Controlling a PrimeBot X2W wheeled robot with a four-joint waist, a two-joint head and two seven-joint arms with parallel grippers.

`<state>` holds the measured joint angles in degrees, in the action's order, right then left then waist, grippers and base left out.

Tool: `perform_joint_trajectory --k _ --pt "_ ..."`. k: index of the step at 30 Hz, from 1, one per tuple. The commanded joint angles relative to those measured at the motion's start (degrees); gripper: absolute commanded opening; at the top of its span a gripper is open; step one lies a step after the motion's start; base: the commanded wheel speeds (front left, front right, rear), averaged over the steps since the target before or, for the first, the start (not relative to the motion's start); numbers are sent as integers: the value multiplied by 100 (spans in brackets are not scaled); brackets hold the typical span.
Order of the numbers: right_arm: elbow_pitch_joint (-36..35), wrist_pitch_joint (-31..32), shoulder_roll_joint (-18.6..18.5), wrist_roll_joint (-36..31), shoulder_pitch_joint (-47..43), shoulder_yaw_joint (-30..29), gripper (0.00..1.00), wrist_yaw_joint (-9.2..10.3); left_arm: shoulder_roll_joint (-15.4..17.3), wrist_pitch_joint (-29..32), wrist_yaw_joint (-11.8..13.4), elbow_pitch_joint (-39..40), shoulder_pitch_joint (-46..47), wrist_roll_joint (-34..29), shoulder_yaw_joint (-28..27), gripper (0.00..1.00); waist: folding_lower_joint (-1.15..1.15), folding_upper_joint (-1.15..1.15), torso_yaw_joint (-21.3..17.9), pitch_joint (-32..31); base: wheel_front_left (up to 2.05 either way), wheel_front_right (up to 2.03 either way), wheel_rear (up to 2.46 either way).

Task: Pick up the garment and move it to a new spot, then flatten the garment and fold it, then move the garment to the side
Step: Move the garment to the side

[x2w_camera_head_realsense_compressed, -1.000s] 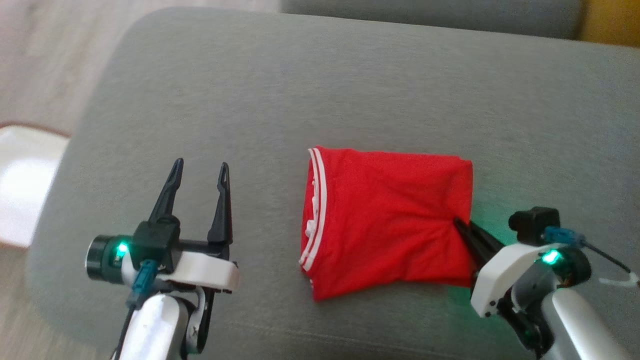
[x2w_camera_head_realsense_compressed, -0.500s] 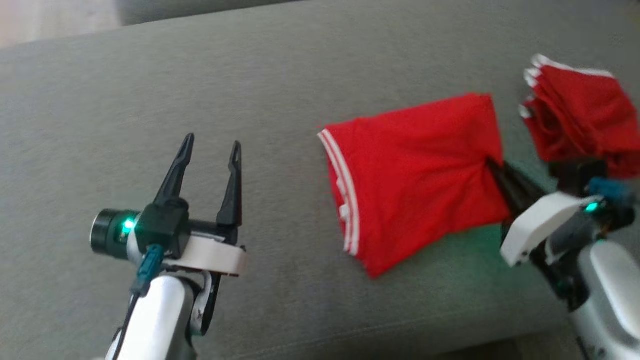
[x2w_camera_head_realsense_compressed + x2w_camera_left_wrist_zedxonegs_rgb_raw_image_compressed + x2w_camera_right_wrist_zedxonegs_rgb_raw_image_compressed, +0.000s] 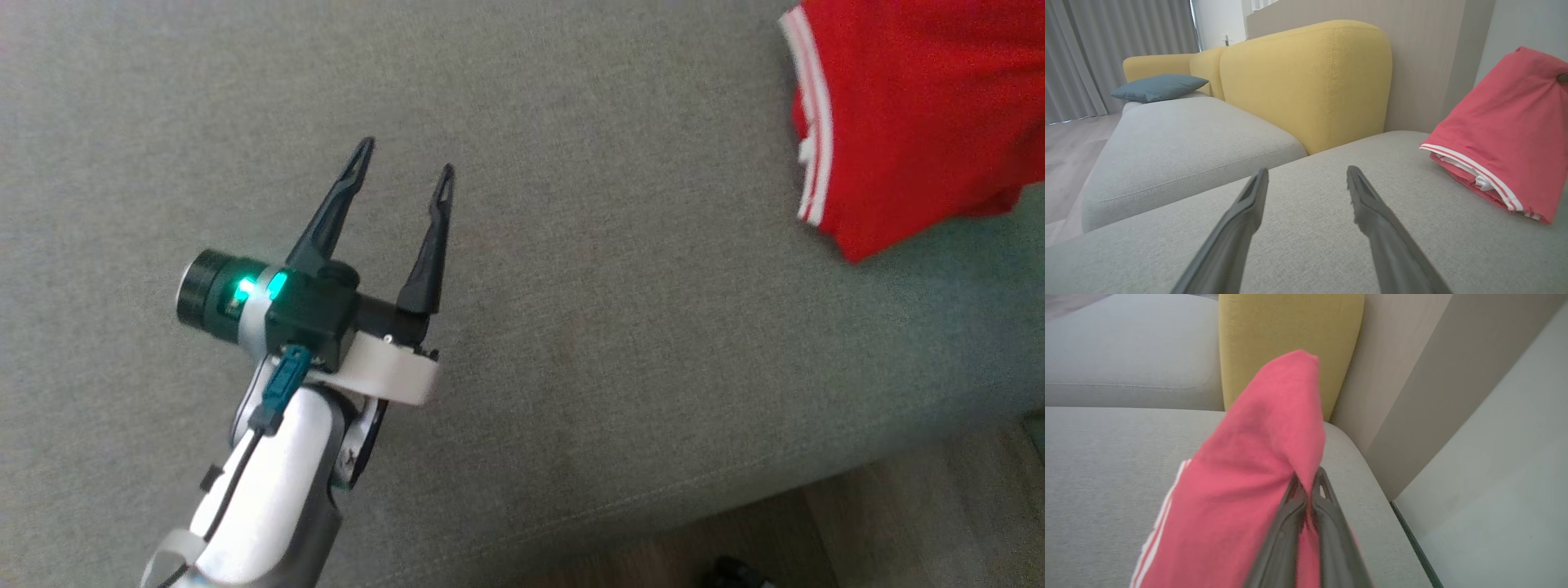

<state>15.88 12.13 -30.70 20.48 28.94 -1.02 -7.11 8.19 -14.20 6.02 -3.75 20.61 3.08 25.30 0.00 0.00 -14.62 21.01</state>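
Pinching folded red garment [image 3: 1249, 477] in right gripper [image 3: 1308, 482] above grey cushion [image 3: 612, 327] (striped hem [image 3: 1470, 164] drooping); left gripper [image 3: 406, 157] spread wide, empty.

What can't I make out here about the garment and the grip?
- Garment, head view: right part cut off by the frame edge, grip point with it.
- Right tool, right wrist view: cloth bunches around the tips, hiding how much is pinched.
- Left wrist view: garment's upper right corner cut off by the frame edge.
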Motion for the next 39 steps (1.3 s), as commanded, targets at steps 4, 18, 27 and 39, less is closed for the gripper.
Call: perform_joint_trajectory --k 4,18,27,39 --pt "-70 11 -289 -64 183 -240 0 -37 52 13 -25 201 321 -91 -98 100 0 0 -62 265 0 0 0" --pt "892 -160 -146 -588 582 -434 0 -37 -15 6 -171 210 917 -229 182 100 0 0 117 988 0 0 0" --pt "1947 -594 233 -1707 970 -1153 100 -37 -99 -42 -242 48 1072 -217 376 100 0 0 230 1084 0 0 0" --pt "1560 -2126 963 -1545 365 -1008 100 -37 -60 -76 -51 -155 612 65 216 100 0 0 223 274 0 0 0"
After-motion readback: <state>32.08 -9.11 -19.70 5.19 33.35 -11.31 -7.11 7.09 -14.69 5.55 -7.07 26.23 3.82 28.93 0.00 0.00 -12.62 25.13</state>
